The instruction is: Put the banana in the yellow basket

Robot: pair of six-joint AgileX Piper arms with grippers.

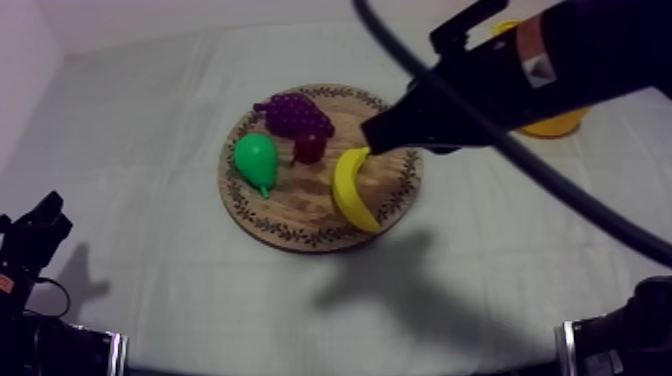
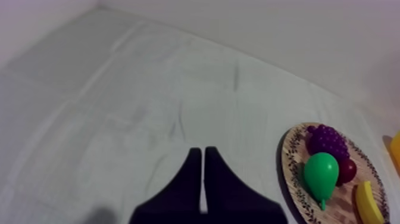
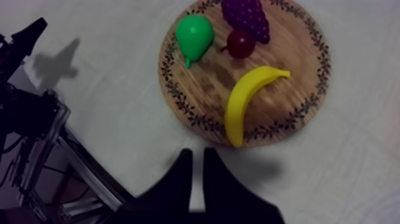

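Note:
The yellow banana (image 1: 352,188) lies on the right half of the round wooden board (image 1: 300,210), bowed toward its middle. My right gripper (image 1: 367,141) reaches in from the upper right and hovers over the banana's far end. Its fingers lie together as a narrow wedge (image 3: 196,158), shut on nothing, with the banana (image 3: 247,101) just ahead of them. The yellow basket (image 1: 555,126) stands at the back right, mostly hidden behind my right arm. My left gripper (image 1: 48,208) rests low at the left, shut on nothing (image 2: 204,156), far from the board (image 2: 293,173).
A green pear (image 1: 256,160), purple grapes (image 1: 293,113) and a small red fruit (image 1: 310,147) share the board's left and back parts. The red fruit sits close to the banana's far end. Bare cloth surrounds the board.

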